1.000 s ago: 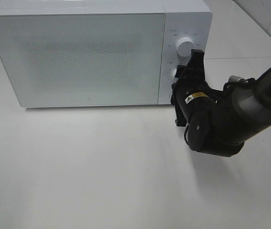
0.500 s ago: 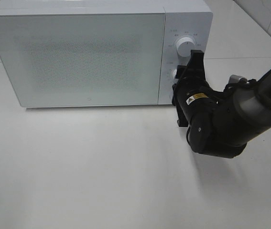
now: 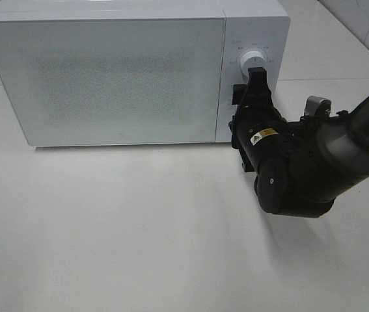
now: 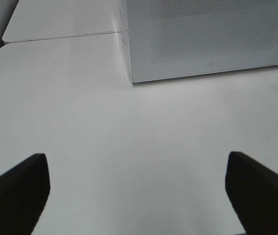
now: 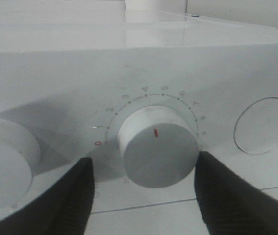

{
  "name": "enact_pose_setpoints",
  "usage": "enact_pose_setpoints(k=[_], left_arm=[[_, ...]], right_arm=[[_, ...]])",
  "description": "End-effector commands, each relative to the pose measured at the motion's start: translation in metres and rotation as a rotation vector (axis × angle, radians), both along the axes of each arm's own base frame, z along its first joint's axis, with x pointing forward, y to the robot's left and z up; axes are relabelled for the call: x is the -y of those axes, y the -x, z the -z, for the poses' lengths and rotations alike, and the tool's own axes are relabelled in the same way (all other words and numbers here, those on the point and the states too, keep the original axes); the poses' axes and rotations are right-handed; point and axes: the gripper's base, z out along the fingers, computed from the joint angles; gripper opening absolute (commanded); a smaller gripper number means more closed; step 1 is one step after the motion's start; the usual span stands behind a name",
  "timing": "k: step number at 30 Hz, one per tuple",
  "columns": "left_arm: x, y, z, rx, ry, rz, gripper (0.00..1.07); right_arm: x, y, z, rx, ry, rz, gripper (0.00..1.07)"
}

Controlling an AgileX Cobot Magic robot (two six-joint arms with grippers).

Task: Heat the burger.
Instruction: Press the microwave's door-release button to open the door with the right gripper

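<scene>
The burger is out of view. The white microwave stands at the back with its door closed; its lower corner shows in the left wrist view. My right gripper is at the control panel, below the upper knob. In the right wrist view the gripper straddles the lower dial. One finger touches the dial's edge and a gap shows on the other side. The dial's red mark points between 4 and 5. My left gripper is open and empty over the table.
The microwave sits on a white table. A round button lies beside the dial on the panel. The right arm's dark body hangs over the table in front of the panel.
My right gripper has turned to a more upright stand at the panel and shifted slightly left, so it now hides the lower dial in the high view. The microwave has not moved.
</scene>
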Motion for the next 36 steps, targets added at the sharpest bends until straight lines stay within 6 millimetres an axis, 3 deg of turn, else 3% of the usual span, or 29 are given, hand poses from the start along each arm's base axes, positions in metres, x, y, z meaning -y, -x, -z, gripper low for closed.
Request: enact_pose_setpoints(k=[1, 7, 18, 25, 28, 30, 36], left_arm=[[0.001, 0.003, 0.001, 0.024, 0.008, 0.004, 0.89], [0.001, 0.003, 0.001, 0.024, 0.008, 0.004, 0.89], [0.001, 0.003, 0.001, 0.024, 0.008, 0.004, 0.89], [0.001, 0.003, 0.001, 0.024, 0.008, 0.004, 0.89], [0.001, 0.003, 0.001, 0.024, 0.008, 0.004, 0.89], [0.001, 0.003, 0.001, 0.024, 0.008, 0.004, 0.89], [0.001, 0.003, 0.001, 0.024, 0.008, 0.004, 0.89]], right_arm=[[-0.002, 0.0, -0.006, 0.04, 0.045, -0.024, 0.67], [0.0, 0.008, -0.013, 0.03, 0.111, -0.06, 0.71], [0.009, 0.046, -0.023, -0.088, 0.461, -0.304, 0.71], [0.011, 0.063, -0.045, -0.118, 0.823, -0.49, 0.71], [0.011, 0.065, -0.048, -0.114, 0.87, -0.515, 0.71], [0.013, 0.073, -0.063, -0.088, 1.012, -0.597, 0.71], [0.017, 0.089, -0.087, -0.017, 1.198, -0.731, 0.71]])
